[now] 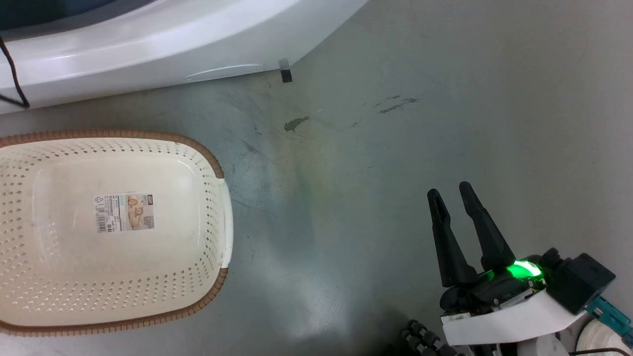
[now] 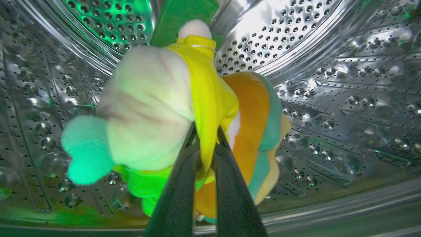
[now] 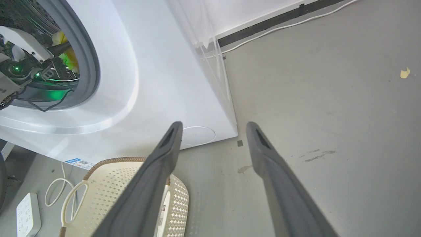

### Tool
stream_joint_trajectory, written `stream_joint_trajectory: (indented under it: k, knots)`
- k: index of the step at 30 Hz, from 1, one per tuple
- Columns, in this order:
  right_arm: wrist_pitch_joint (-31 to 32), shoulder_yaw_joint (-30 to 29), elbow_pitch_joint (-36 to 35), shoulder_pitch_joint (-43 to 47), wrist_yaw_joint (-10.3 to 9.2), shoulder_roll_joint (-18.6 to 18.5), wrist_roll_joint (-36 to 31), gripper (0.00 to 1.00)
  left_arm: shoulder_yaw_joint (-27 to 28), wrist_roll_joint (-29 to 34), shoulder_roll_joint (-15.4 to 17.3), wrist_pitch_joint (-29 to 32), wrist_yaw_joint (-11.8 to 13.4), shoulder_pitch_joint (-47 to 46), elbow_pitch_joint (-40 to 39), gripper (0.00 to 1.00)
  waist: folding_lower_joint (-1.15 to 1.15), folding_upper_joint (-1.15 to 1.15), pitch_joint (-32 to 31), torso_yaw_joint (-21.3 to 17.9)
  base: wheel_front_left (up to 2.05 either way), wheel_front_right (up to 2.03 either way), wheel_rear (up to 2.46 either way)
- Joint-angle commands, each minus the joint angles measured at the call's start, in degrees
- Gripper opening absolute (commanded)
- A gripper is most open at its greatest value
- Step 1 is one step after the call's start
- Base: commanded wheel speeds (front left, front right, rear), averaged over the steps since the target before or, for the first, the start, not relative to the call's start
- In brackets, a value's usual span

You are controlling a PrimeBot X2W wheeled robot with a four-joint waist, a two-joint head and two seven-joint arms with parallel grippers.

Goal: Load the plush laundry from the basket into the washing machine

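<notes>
Grey, scuffed floor [image 1: 395, 148] is seen around the washer [image 1: 148, 44], whose white front is set along the top of the head view. Just below it, at the left, the basket [image 1: 210, 157] is stood on the floor, apart from the washer. Its brown rim and perforated walls are shown, and a label [image 1: 123, 212] is stuck on its bare inner bottom.

The plush [image 2: 148, 102] is held inside the steel drum [image 2: 345, 98], as shown by the left wrist view. Its yellow garment is pinched between the narrow-set fingers of the left gripper [image 2: 206, 131], with the pale head at the left of the fingers and the orange, green-edged cushion at the right. Whether the drum wall is touched by the plush cannot be told. In the right wrist view a bit of yellow is glimpsed past the grey gasket [image 3: 90, 49], where the left arm [image 3: 19, 42] is seen inside the opening.

The right gripper [image 1: 449, 190] is held over the floor at the lower right of the head view, well apart from the basket, with its fingers spread wide. A white cable [image 3: 279, 28] is laid along the wall base, and a power strip [image 3: 28, 214] is placed near the basket.
</notes>
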Motion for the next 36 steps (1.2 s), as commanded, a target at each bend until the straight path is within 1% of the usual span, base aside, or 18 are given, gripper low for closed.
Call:
stream_joint_trajectory:
  k: [1,3,4,5,6,10,14,16,19,22,26,31,34,36]
  knots:
    - [-0.3,0.0,0.1,-1.0,0.05,0.0,-0.4,1.00,0.0,-0.3,-0.2,0.6,-0.3,0.9,1.8,0.00,0.00,-0.01,-0.2,0.2,0.00,0.00,0.00]
    - [-0.3,-0.2,0.3,-1.1,0.05,0.0,-0.6,1.00,-0.3,-0.5,-0.6,0.3,-0.5,0.9,2.8,0.00,0.00,-0.01,-0.7,0.5,0.00,0.00,0.00]
    - [-0.3,-0.5,0.4,-1.2,0.05,0.0,-0.8,1.00,-0.6,-0.6,-0.8,0.0,-0.6,1.1,3.2,0.10,0.00,-0.01,-1.0,0.7,0.00,0.00,0.00]
    - [-0.3,-0.8,0.5,-1.2,0.05,0.0,-1.0,1.00,-0.9,-0.5,-1.1,-0.4,-0.7,1.3,3.5,0.41,0.00,-0.01,-1.4,0.9,0.00,0.00,0.00]
    - [-0.3,-1.1,0.6,-1.2,0.05,0.0,-1.2,1.00,-1.3,-0.4,-1.2,-0.7,-0.8,1.5,3.9,1.00,0.00,-0.01,-1.8,1.2,0.00,0.00,0.00]
    - [-0.3,-2.2,1.0,-1.5,0.05,0.0,-2.5,1.00,-2.6,-0.7,-2.3,-2.1,-1.3,2.8,5.9,1.00,0.00,-0.01,-4.4,2.3,0.00,0.00,0.00]
    - [-0.3,-3.9,1.8,-1.3,0.05,0.0,-4.3,1.00,-3.5,-1.6,-4.3,-5.4,-1.6,5.9,7.9,1.00,0.00,-0.01,-8.7,4.1,0.00,0.00,0.00]
    - [-0.3,-5.2,2.8,-0.7,0.05,0.0,-6.5,1.00,-4.0,-3.0,-6.3,-8.5,-1.8,9.5,9.6,1.00,0.00,-0.01,-13.6,6.0,0.00,0.00,0.00]
    - [-0.3,-6.5,3.7,0.4,0.05,0.0,-8.5,1.00,-4.7,-4.6,-8.7,-11.5,-1.9,13.6,10.9,1.00,0.00,-0.01,-18.6,8.2,0.00,0.00,0.00]
    - [-0.3,-7.7,4.4,1.2,0.05,0.0,-10.3,1.00,-7.2,-6.8,-11.4,-14.2,-1.9,18.0,9.7,1.00,0.00,-0.01,-23.3,10.5,0.00,0.00,0.00]
    - [-0.3,-9.1,5.3,2.7,0.05,0.0,-12.5,1.00,-10.5,-10.9,-12.9,-16.5,-1.9,25.1,5.4,1.00,0.00,-0.01,-29.6,13.5,0.00,0.00,0.00]
    - [-0.3,-10.4,6.0,4.7,0.05,0.0,-14.2,1.00,-12.8,-14.9,-12.9,-17.6,-2.0,35.8,-3.9,1.00,0.00,-0.01,-36.1,16.3,0.00,0.00,0.00]
    - [-0.3,-11.1,6.6,6.2,0.05,0.0,-15.1,1.00,-12.4,-14.6,-11.9,-17.6,-2.0,43.6,-12.4,1.00,0.00,-0.01,-39.0,17.7,0.00,0.00,0.00]
    - [-0.3,-11.0,7.1,7.1,0.05,0.0,-15.7,1.00,-10.8,-13.9,-11.3,-17.6,-1.7,49.2,-17.1,1.00,0.00,-0.01,-40.8,18.4,0.00,0.00,0.00]
